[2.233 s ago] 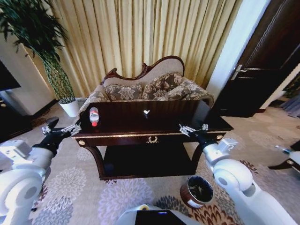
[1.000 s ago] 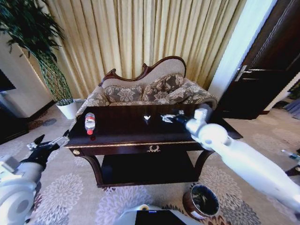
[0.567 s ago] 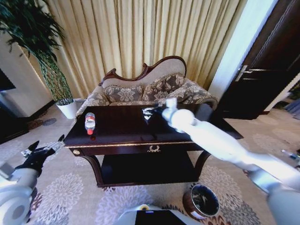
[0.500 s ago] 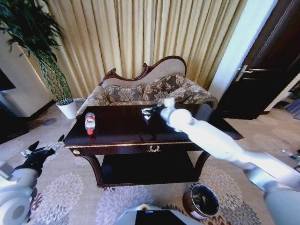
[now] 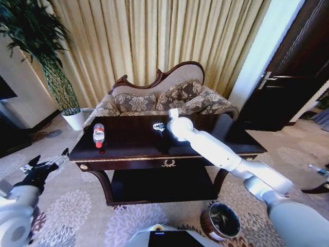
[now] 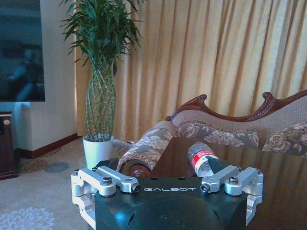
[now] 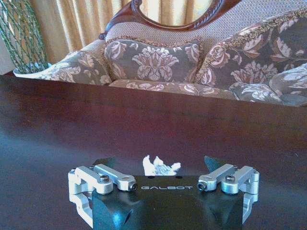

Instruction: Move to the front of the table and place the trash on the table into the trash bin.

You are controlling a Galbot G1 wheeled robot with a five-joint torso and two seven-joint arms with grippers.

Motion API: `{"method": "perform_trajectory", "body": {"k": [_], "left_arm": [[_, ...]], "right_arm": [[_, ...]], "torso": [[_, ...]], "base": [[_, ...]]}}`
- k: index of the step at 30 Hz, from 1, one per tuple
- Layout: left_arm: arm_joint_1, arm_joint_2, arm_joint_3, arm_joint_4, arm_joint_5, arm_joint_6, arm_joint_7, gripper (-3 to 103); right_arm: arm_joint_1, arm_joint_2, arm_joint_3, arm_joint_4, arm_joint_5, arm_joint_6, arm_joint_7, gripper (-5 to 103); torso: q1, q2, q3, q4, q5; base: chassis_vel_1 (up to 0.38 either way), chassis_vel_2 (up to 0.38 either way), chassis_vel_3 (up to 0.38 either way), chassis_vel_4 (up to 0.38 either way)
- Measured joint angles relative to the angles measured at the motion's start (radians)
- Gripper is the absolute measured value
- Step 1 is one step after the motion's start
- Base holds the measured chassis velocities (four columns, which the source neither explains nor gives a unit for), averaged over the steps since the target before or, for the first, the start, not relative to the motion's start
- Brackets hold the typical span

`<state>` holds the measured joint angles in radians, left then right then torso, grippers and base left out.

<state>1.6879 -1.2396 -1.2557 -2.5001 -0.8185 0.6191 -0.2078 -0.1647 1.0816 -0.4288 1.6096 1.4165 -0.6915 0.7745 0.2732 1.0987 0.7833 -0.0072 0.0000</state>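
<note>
- Reaching over the table (image 5: 128, 154), the right arm stretches far across the dark top, and the right gripper (image 5: 159, 126) sits low at the back middle of it.
- From the right wrist view, a white paper scrap (image 7: 160, 166) lies on the wood right between the two fingers (image 7: 104, 165), which stand wide apart on each side of it.
- The fingers do not touch the scrap, as far as I can see, so nothing is picked up yet.
- The bottle (image 5: 98, 135) with the red cap lies on its side near the left end of the table, well away from the right gripper.
- The left gripper (image 5: 43, 165) waits off the table's left end, above the carpet. Its fingers are spread open and hold nothing. Its own camera looks past them at the bottle and the sofa (image 5: 164, 98).
- The trash bin (image 5: 220, 220) stands on the carpet by the table's front right leg, near the robot.
- I think the step now is grabbing the scrap. The robot is already parked in front of the table.
- Next, the fingers need to come down onto the wood and squeeze shut on the scrap. It is small and crumpled, so it could slip out or get pushed away.
- After that the arm must swing back and down to the bin. The bottle is still left to do.
</note>
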Motion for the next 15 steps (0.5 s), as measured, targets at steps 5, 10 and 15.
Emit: {"method": "perform_trajectory", "body": {"k": [5, 10, 15], "left_arm": [[-0.007, 0.003, 0.005, 0.0, 0.001, 0.0, 0.0, 100], [-0.011, 0.009, -0.003, 0.0, 0.0, 0.0, 0.004, 100], [-0.015, 0.009, -0.016, 0.0, -0.005, -0.001, 0.007, 100]], "right_arm": [[-0.007, 0.0, 0.001, -0.005, -0.009, -0.001, 0.001, 100], [-0.008, 0.008, 0.001, -0.029, -0.023, -0.001, -0.004, 100], [-0.008, 0.022, -0.001, -0.064, -0.04, -0.002, -0.009, 100]], "torso": [[0.0, 0.0, 0.0, 0.0002, 0.0], [0.0, 0.0, 0.0, 0.0001, 0.0], [0.0, 0.0, 0.0, 0.0003, -0.0001]], "base": [[0.0, 0.0, 0.0, 0.0], [0.0, 0.0, 0.0, 0.0], [0.0, 0.0, 0.0, 0.0]]}}
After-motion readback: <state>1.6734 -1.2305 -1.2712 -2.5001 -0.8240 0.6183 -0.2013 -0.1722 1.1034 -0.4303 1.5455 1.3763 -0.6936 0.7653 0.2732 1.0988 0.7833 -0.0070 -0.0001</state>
